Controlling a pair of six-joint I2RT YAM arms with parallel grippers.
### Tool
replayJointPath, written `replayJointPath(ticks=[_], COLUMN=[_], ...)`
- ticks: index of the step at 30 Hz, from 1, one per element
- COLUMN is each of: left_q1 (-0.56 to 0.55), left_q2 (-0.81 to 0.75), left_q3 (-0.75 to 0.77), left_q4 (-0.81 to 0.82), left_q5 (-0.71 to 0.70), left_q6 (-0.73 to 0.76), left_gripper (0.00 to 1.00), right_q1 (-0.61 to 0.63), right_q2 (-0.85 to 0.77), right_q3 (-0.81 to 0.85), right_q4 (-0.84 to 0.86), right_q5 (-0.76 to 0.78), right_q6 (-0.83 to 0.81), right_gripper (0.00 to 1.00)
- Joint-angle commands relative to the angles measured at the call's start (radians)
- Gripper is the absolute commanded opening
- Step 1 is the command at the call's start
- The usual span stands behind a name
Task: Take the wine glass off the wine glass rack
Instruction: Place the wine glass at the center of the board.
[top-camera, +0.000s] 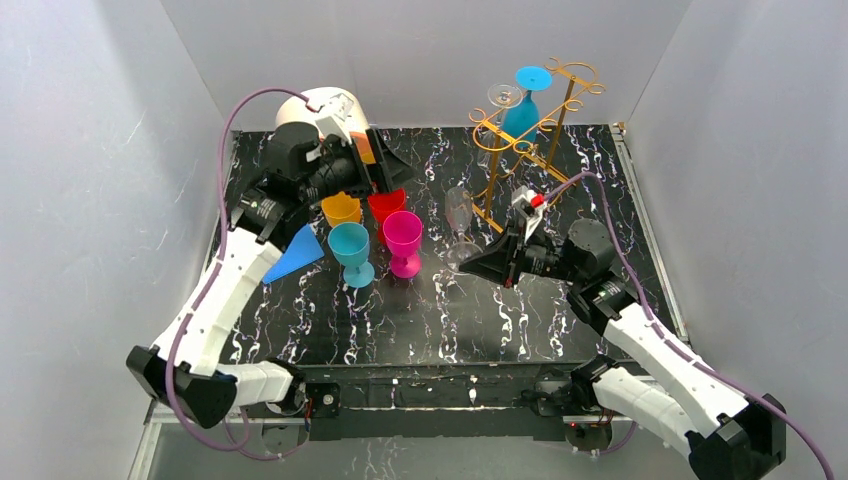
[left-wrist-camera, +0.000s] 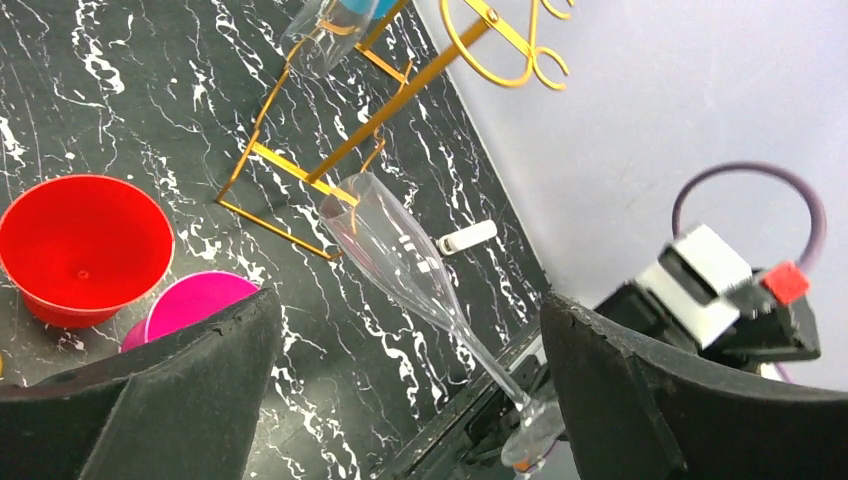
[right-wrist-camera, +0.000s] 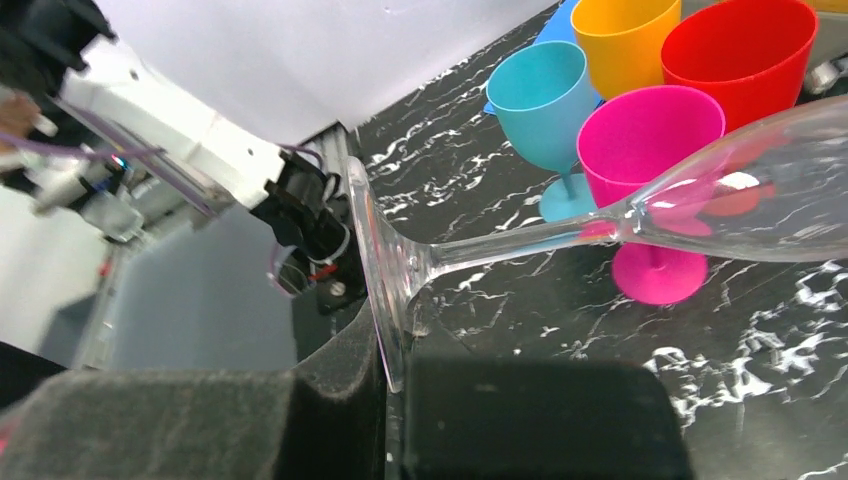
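The golden wire wine glass rack (top-camera: 530, 125) stands at the back right; it also shows in the left wrist view (left-wrist-camera: 380, 110). A blue wine glass (top-camera: 522, 100) and a clear glass (top-camera: 503, 95) hang upside down on it. My right gripper (top-camera: 472, 265) is shut on the foot of a clear wine glass (top-camera: 460, 220) and holds it off the rack, to its front left. In the right wrist view the foot (right-wrist-camera: 385, 270) sits pinched between the jaws (right-wrist-camera: 395, 370). My left gripper (top-camera: 385, 165) is open and empty, behind the cups; the clear wine glass (left-wrist-camera: 390, 250) shows between its fingers.
Four plastic cups stand left of centre: orange (top-camera: 341, 208), red (top-camera: 386, 205), teal (top-camera: 350, 245) and pink (top-camera: 403, 235). A blue flat triangle (top-camera: 295, 255) lies by the left arm. A small white piece (left-wrist-camera: 467, 237) lies near the rack's base. Grey walls close in three sides.
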Motion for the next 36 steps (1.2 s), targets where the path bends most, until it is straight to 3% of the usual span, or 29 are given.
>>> replayJointPath(ticks=[1,13,19,23,27,36], left_q1=[0.066,0.145,0.180,0.203,0.212,0.213], left_q2=[0.042,0.100,0.144,0.204,0.225,0.195], left_q3=[0.063,0.045,0.103,0.173,0.177,0.116], left_q4=[-0.014,-0.016,-0.100,-0.210,-0.202,-0.191], left_q5=[0.171,0.255,0.281,0.328,0.405,0.516], left_q6=[-0.065,-0.089,-0.012,0.055,0.059,0.126], left_gripper=[0.98,0.98,0.98,0.89,0.76,0.71], right_q1=[0.035,0.151,0.170,0.198,0.236,0.263], right_q2=[-0.033,-0.073,-0.068,-0.082,-0.073,-0.108], right_q3=[0.020,-0.027,-0.039,-0.102,-0.136,-0.181], right_q4=[-0.020,-0.199,-0.272,-0.205,-0.200,-0.155], right_q5=[-0.033,-0.115,-0.063,-0.003,0.081,0.213], right_q6=[-0.287,-1.061,-1.270,-1.398,-1.564,-1.708], right_gripper=[0.01,0.01,0.01,0.01,0.01,0.01])
